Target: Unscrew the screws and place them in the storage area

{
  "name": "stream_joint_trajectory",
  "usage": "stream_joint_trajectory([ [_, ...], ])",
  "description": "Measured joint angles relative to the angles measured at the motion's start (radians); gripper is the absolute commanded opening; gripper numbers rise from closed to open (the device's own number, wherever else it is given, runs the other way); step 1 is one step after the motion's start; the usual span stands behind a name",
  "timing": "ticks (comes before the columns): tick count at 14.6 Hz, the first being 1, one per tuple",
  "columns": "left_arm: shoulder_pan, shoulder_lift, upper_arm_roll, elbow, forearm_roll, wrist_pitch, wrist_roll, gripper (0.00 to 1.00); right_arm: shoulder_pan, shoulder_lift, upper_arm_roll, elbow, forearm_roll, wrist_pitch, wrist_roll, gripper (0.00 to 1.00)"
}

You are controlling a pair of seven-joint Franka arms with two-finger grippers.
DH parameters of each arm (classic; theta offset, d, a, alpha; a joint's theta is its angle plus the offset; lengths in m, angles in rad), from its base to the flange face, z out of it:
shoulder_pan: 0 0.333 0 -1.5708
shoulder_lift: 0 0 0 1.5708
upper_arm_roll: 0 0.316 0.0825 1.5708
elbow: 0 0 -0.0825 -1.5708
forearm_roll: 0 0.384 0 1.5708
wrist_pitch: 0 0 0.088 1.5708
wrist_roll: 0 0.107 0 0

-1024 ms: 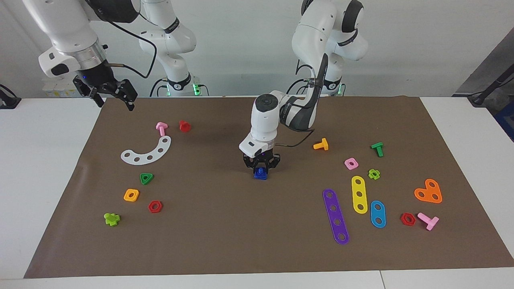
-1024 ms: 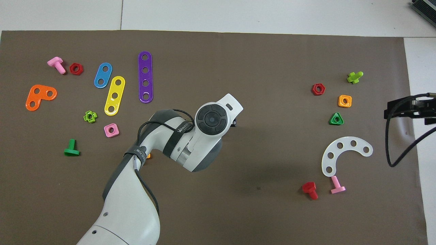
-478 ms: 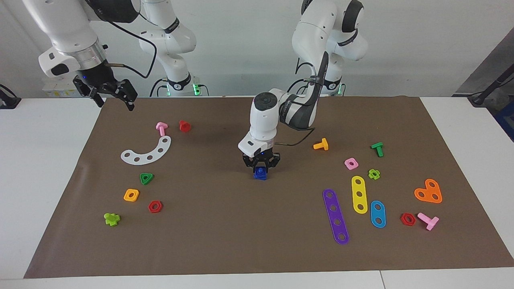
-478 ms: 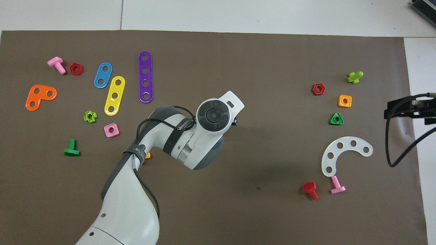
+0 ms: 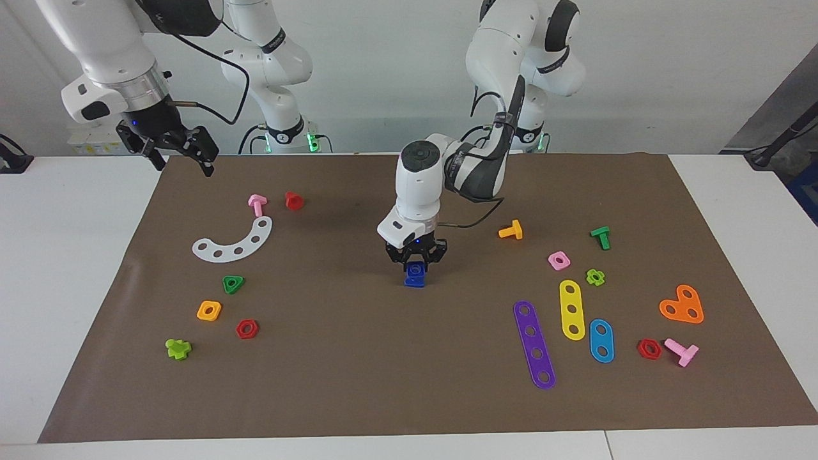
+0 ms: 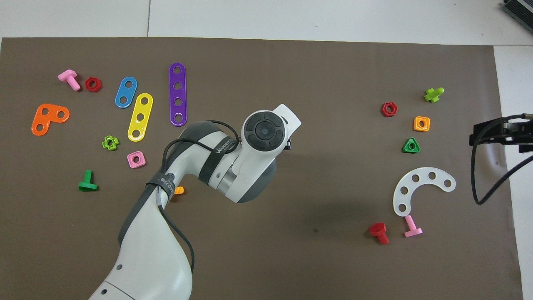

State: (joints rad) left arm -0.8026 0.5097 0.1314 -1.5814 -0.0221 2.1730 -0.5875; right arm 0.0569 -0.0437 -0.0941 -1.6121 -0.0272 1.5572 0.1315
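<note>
The left hand (image 5: 415, 263) is clamped on the dark-blue screw (image 5: 415, 275) at the middle of the brown mat (image 5: 358, 370), its blue nut seemingly beneath it against the paper. The unscrewing step looks in hand; next the hand is to let go of the screw at the middle of the mat. Over the mat corner past the white curved strip, the right hand (image 5: 179, 155) waits with fingers spread, holding nothing.
</note>
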Motion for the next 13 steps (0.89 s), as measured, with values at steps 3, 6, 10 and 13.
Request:
stream_joint_trajectory([
  [3, 0.022, -0.005, 0.005, 0.033, -0.001, -0.055, 0.003, 0.47, 0.000, 0.000, 0.000, 0.000, 0.000, 0.000, 0.000, 1.00],
  [6, 0.077, -0.020, 0.010, 0.034, -0.002, -0.078, 0.071, 0.47, 0.000, 0.000, 0.000, 0.000, 0.000, 0.011, 0.000, 1.00],
  [10, 0.215, -0.049, 0.012, 0.000, -0.018, -0.108, 0.289, 0.47, 0.001, 0.000, 0.003, 0.000, 0.000, 0.031, -0.001, 1.00],
  [13, 0.291, -0.075, 0.012, -0.078, -0.050, -0.108, 0.468, 0.48, 0.004, 0.009, 0.013, 0.000, 0.007, 0.040, -0.002, 1.00],
])
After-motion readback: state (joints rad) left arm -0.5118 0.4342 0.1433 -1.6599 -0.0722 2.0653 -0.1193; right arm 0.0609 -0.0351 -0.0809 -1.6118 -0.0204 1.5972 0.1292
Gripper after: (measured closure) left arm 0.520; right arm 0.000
